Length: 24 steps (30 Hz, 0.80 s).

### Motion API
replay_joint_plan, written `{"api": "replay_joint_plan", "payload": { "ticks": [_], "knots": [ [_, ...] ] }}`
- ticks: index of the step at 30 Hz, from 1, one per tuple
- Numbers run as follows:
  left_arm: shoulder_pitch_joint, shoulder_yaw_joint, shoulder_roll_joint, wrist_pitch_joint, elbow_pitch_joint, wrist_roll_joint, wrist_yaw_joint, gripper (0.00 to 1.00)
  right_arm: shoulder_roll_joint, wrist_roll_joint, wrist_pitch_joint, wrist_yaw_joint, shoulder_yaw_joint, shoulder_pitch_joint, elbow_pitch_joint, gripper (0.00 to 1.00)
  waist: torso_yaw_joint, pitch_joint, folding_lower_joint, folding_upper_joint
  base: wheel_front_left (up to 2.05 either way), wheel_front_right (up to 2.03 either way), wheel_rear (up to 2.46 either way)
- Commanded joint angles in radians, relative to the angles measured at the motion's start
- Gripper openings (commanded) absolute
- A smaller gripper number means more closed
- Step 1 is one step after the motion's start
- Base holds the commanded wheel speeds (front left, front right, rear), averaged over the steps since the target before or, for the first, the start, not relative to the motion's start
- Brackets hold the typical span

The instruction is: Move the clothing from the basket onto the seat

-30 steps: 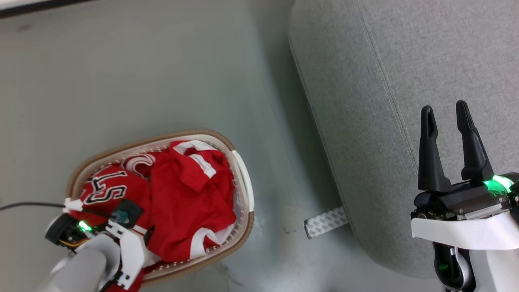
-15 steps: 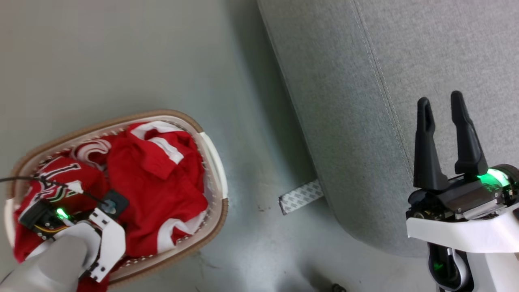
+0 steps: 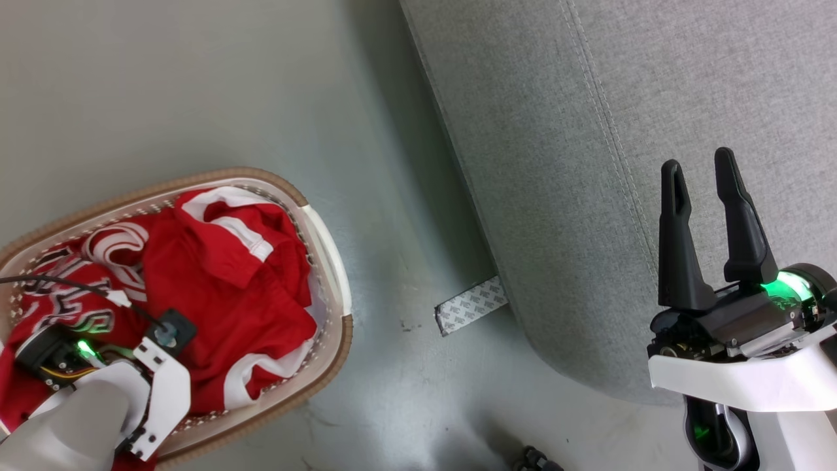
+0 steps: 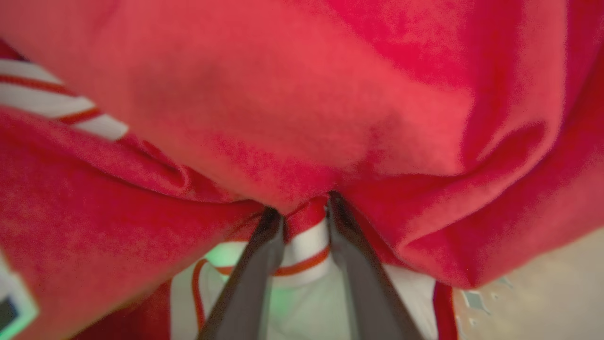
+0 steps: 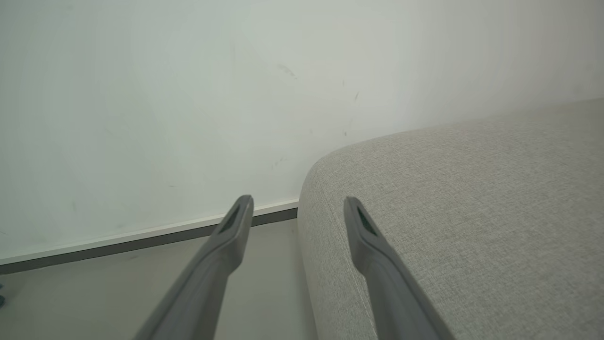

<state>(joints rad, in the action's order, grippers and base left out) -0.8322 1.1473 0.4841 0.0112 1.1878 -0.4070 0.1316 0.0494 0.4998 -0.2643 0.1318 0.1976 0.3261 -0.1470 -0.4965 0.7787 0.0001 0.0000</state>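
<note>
Here, seen from the head, the basket (image 3: 327, 243) stands on the grey floor (image 3: 196, 85), at the left and well apart from the seat (image 3: 588, 163). The red clothing (image 3: 216, 288) lies crumpled inside the basket and covers most of it; white trim and some outlined lettering show on it. None of the clothing is on the seat. The left arm (image 3: 78, 418) reaches down into the basket from the lower left corner, and its front end is sunk in the fabric. A thin black cable (image 3: 39, 280) runs over the clothing to this arm. The right tool (image 3: 698, 163) is at the lower right, above the edge of the seat, with its two dark fingers spread and nothing between them. A small patterned strip (image 3: 472, 305) lies on the floor, touching the foot of the seat.

In the left wrist view, the left tool (image 4: 302, 212) is closed on a fold of the clothing. The red fabric bunches at the tips, and a white band (image 4: 306, 250) with a thin red stripe is pinched between the fingers (image 4: 264, 255).

In the right wrist view, the right tool is empty, its fingers wide apart. Behind them are a pale wall (image 5: 188, 94), a baseboard (image 5: 141, 236), and the rounded corner of the seat at the right.
</note>
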Motion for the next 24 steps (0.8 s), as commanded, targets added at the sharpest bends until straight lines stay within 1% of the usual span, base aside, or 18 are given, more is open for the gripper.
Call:
{"api": "replay_joint_plan", "payload": {
  "ticks": [1, 6, 11, 12, 19, 24],
  "knots": [
    [-0.006, 0.007, 0.010, -0.007, 0.002, -0.021, -0.002, 0.00, 0.002, -0.006, 0.000, -0.002, -0.004, 0.006, 0.003, 1.00, 0.005, -0.004, -0.0001, 0.0000, 0.00, 0.00, 0.00],
    [0.000, 0.017, -0.014, -0.034, 0.000, -0.042, -0.002, 0.00, 0.002, -0.023, 0.000, -0.002, -0.007, 0.015, 0.013, 1.00, 0.024, -0.036, -0.0001, 0.0000, 0.00, 0.00, 0.00],
    [0.037, 0.019, -0.103, -0.122, -0.015, -0.097, -0.002, 0.00, 0.002, -0.072, 0.000, -0.002, -0.019, 0.009, 0.053, 1.00, 0.086, -0.163, -0.0001, 0.0000, 0.00, 0.00, 0.00],
    [0.037, 0.019, -0.103, -0.122, -0.015, -0.097, -0.002, 0.00, 0.002, -0.072, 0.000, -0.002, -0.019, 0.009, 0.053, 1.00, 0.086, -0.163, -0.0001, 0.0000, 0.00, 0.00, 0.00],
    [0.074, 0.027, -0.205, -0.193, -0.016, -0.167, -0.002, 0.00, 0.003, -0.139, 0.000, -0.002, -0.040, -0.011, 0.112, 1.00, 0.193, -0.332, -0.0001, 0.0000, 0.00, 0.00, 0.00],
    [0.107, 0.026, -0.254, -0.242, -0.029, -0.222, -0.002, 0.00, 0.003, -0.173, 0.000, -0.002, -0.055, -0.033, 0.153, 1.00, 0.265, -0.449, -0.0001, 0.0000, 0.00, 0.00, 0.00]
  ]
}}
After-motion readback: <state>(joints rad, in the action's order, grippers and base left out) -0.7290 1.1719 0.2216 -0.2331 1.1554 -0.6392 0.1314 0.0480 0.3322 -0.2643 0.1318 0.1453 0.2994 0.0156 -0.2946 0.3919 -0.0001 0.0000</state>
